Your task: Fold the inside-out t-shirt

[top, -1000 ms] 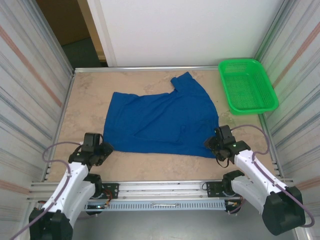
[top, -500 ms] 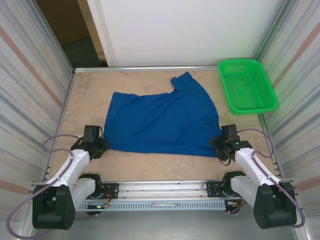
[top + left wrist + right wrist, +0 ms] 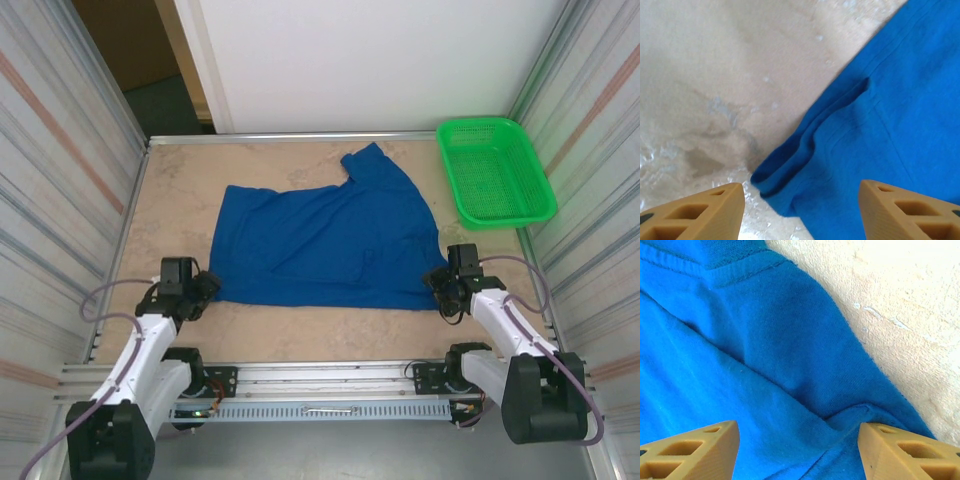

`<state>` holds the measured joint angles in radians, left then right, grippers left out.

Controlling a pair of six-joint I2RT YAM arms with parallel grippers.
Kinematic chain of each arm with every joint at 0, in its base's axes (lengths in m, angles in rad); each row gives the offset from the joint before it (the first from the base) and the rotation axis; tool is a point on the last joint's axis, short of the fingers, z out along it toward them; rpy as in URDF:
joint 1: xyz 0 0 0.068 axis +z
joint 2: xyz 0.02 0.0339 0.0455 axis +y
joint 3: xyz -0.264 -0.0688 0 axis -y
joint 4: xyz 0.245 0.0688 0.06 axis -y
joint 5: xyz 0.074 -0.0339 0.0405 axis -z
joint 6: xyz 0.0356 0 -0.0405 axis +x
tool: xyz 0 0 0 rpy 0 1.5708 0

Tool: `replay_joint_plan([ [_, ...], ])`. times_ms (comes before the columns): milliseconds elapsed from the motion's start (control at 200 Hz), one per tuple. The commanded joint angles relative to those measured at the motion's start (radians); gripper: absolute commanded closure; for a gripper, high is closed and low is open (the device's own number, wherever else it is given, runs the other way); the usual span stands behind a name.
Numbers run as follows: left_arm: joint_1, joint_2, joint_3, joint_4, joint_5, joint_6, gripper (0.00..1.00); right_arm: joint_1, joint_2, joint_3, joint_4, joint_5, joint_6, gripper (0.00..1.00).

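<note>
The inside-out t-shirt (image 3: 325, 245) is royal blue and lies spread flat on the table's middle, one sleeve pointing toward the back. My left gripper (image 3: 200, 287) sits at the shirt's near left corner. In the left wrist view that gripper (image 3: 802, 215) is open, with the folded hem corner (image 3: 785, 172) lying on the table between the fingertips (image 3: 705, 210). My right gripper (image 3: 441, 285) is at the near right corner. In the right wrist view it (image 3: 799, 455) is open above wrinkled blue fabric (image 3: 765, 355), gripping nothing.
A green plastic mesh basket (image 3: 494, 170) stands at the back right, beside the shirt. Metal frame walls close the table (image 3: 175, 180) on the left and right. A rail runs along the near edge by the arm bases.
The right gripper has shifted slightly right along the shirt's corner. The left arm has moved slightly outward and back at the left corner. The shirt has barely moved.
</note>
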<state>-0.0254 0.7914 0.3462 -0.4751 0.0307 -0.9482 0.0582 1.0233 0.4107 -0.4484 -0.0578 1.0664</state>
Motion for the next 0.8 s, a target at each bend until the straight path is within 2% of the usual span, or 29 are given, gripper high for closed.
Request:
replay_joint_plan([
  [0,-0.011,-0.011,-0.027,-0.012,0.031,-0.111,0.38,-0.010,0.036,-0.023,-0.049,0.017,0.023,0.36],
  [190,-0.017,0.046,-0.045,0.048,0.029,-0.158,0.45,-0.011,0.040,-0.019,-0.053,0.021,0.038,0.36],
  [326,-0.014,0.113,-0.058,0.109,0.002,-0.166,0.58,-0.020,0.043,-0.016,-0.065,0.027,0.052,0.36],
  [391,0.002,0.158,-0.053,0.145,0.012,-0.139,0.73,-0.027,0.046,-0.013,-0.070,0.025,0.053,0.36],
  [476,0.017,0.189,-0.024,0.136,0.020,-0.094,1.00,-0.034,0.056,-0.006,-0.085,0.026,0.055,0.36],
  [586,0.020,0.135,0.000,0.059,0.021,-0.057,1.00,-0.043,0.064,0.005,-0.113,0.036,0.057,0.36],
  [792,0.021,-0.134,-0.062,-0.128,0.033,-0.100,1.00,-0.049,0.022,-0.009,-0.149,0.055,0.090,0.35],
])
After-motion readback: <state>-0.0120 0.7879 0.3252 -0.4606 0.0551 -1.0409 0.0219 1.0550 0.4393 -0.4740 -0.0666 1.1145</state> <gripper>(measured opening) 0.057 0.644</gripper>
